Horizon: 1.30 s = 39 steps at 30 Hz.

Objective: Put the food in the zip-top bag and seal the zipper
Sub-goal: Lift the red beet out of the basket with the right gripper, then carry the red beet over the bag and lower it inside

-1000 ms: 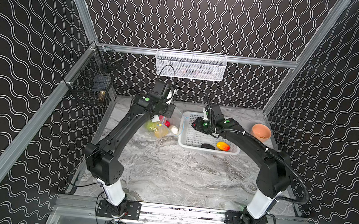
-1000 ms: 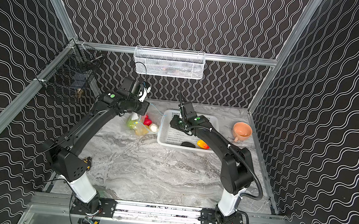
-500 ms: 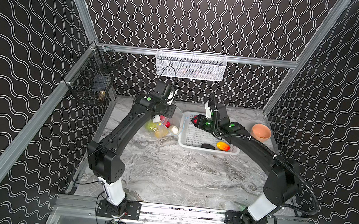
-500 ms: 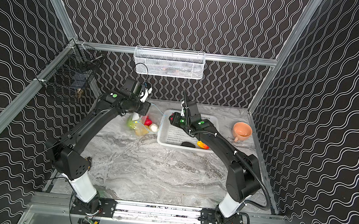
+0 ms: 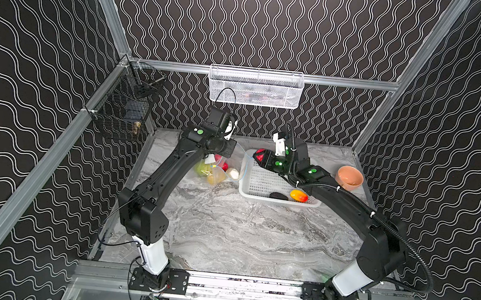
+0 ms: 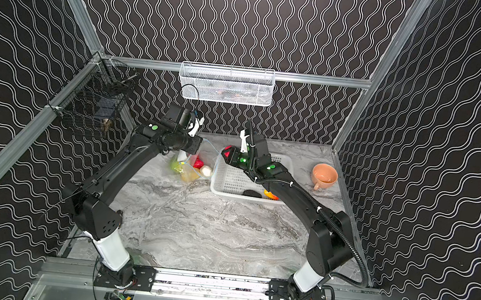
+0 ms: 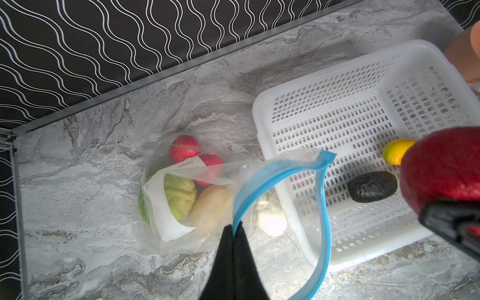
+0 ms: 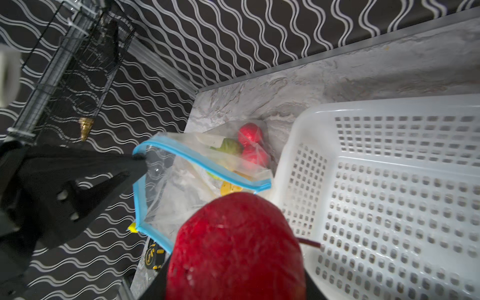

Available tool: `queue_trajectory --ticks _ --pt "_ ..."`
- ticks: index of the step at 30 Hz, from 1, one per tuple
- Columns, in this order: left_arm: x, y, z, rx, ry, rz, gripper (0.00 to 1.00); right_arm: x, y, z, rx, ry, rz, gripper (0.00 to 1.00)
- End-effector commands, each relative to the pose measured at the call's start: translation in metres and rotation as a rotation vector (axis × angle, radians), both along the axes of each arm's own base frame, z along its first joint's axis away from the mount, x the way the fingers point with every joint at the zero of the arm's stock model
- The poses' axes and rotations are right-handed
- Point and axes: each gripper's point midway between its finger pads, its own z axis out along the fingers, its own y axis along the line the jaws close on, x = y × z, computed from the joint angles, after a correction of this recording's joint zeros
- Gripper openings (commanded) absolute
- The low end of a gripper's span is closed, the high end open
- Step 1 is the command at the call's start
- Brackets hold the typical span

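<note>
Two pieces, the avocado (image 5: 278, 195) and mango (image 5: 299, 195), are left at the near side of the basket (image 5: 260, 179); bare table (image 5: 225, 230) lies in front. Further back, a strawberry (image 8: 235, 246) is clamped in the right gripper (image 5: 260, 157) and has been lifted higher within the last second over the basket's rim nearest the bag (image 7: 166, 215), so a drop seems next. The bag, lying beside the basket, is held agape by the left gripper (image 7: 234, 230), closed on the zipper (image 7: 272, 170); the wall (image 5: 325, 126) stands close behind.

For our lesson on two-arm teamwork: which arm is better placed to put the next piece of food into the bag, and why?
Right. The right gripper holds a red strawberry beside the open mouth of the zip-top bag; the left gripper is shut on the zipper, holding that mouth open.
</note>
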Motion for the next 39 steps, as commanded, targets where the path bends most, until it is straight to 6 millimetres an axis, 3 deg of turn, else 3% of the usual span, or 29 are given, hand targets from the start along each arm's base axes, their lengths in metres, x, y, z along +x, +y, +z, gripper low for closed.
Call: queue_trajectory --ticks 1,17,33,39 --pt "0.001 0.005 0.006 0.02 -0.028 0.007 0.0 0.002 0.01 0.021 0.056 -0.052 0.019 0.34" --pt "-0.003 0.005 0.01 0.022 -0.037 -0.01 0.0 -0.015 0.055 0.03 0.062 -0.078 0.109 0.35" --pt "-0.009 0.01 0.019 0.016 -0.063 -0.01 0.0 -0.015 0.097 -0.01 -0.033 -0.017 0.162 0.34" --pt "-0.01 0.015 0.022 -0.001 -0.067 -0.002 0.0 -0.014 0.104 -0.02 -0.098 -0.026 0.152 0.34"
